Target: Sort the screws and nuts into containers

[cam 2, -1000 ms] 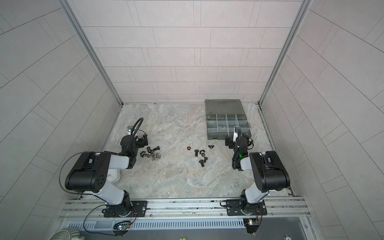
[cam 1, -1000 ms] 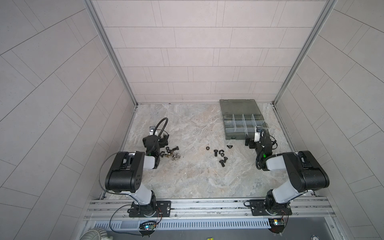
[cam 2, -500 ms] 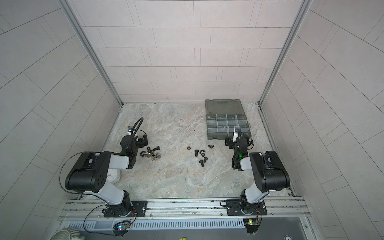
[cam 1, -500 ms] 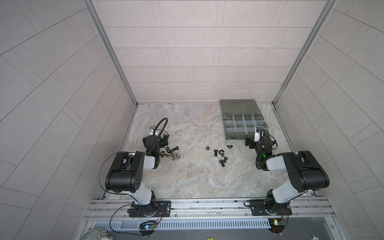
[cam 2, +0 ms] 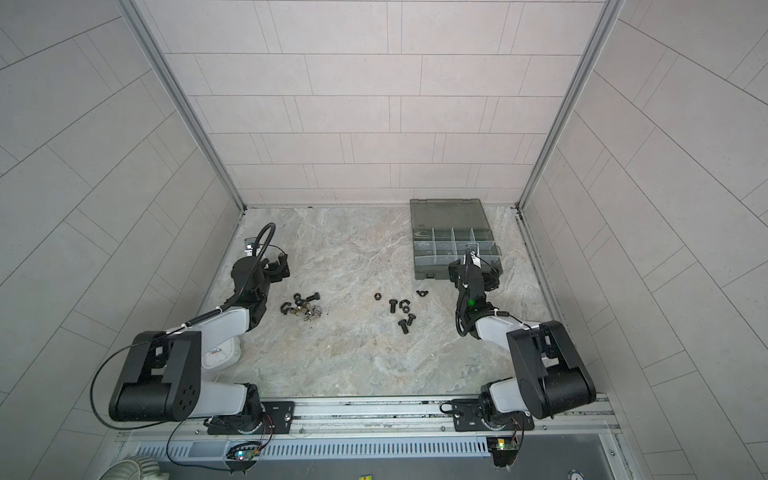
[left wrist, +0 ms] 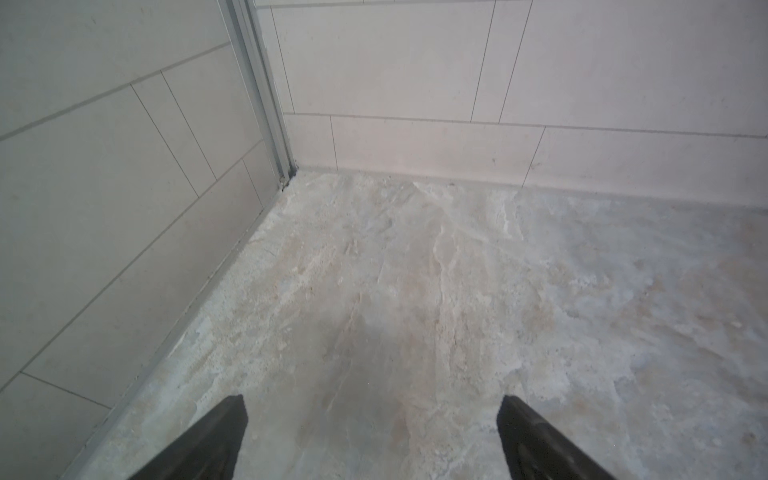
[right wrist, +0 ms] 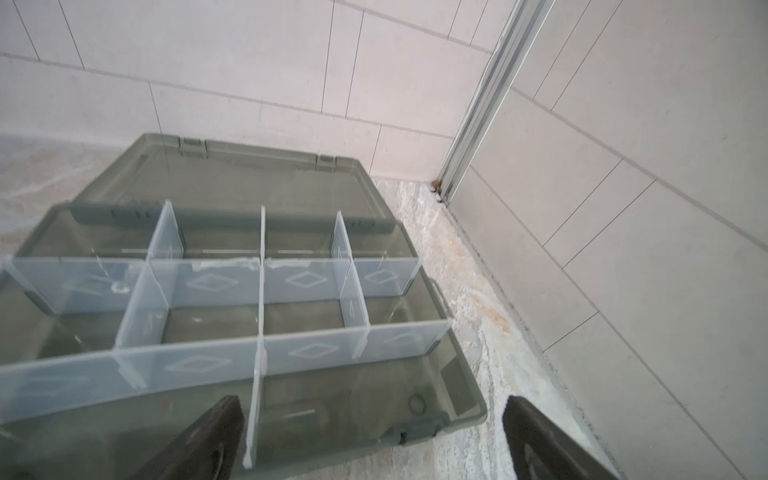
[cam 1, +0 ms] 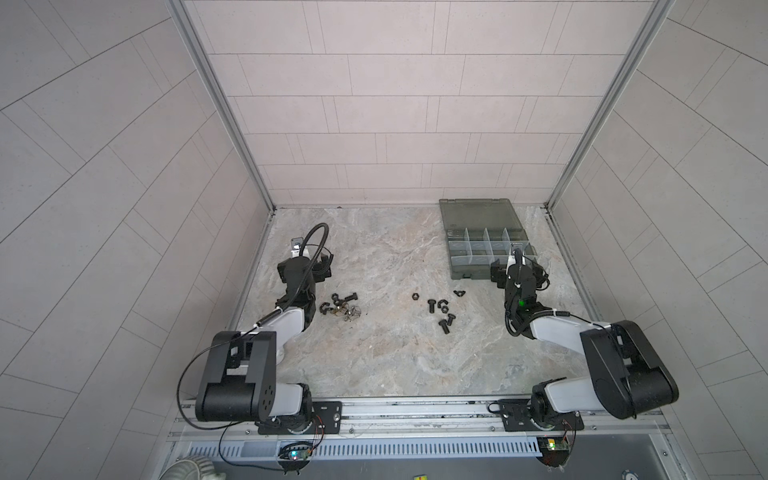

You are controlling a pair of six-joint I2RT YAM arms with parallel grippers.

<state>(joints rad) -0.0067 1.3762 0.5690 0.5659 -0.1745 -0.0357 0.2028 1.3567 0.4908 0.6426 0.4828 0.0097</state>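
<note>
Nothing's shifting on the tabletop since a second ago, but both arms have moved from where they were. Closest to the robot, the screws (cam 1: pixel 444 325) are lying loose on the marble tabletop (cam 1: pixel 374 365) in two little piles. The middle pile is mixing them with the nuts (cam 1: pixel 414 296). The pile on the left, just beside the left arm, is tangling a screw with black and silvery winged nuts.

A bit further back, the left gripper (left wrist: pixel 371 401) is hovering over bare tabletop, jaws spreading wide and gripping nothing. The right gripper (right wrist: pixel 374 401) is hanging over the near edge of the organizer case (cam 1: pixel 469 272), jaws also gaping wide and carrying nothing.

The containers (right wrist: pixel 299 316) are sitting behind it in rows split by pale dividers, and the ones in the right wrist view are showing bare floors. A small ring shape is showing in the nearest one on the case's corner, and I'm not able to tell what it is. Farthest back, the lid (cam 1: pixel 478 214) is lying flat open toward the back wall.
</note>
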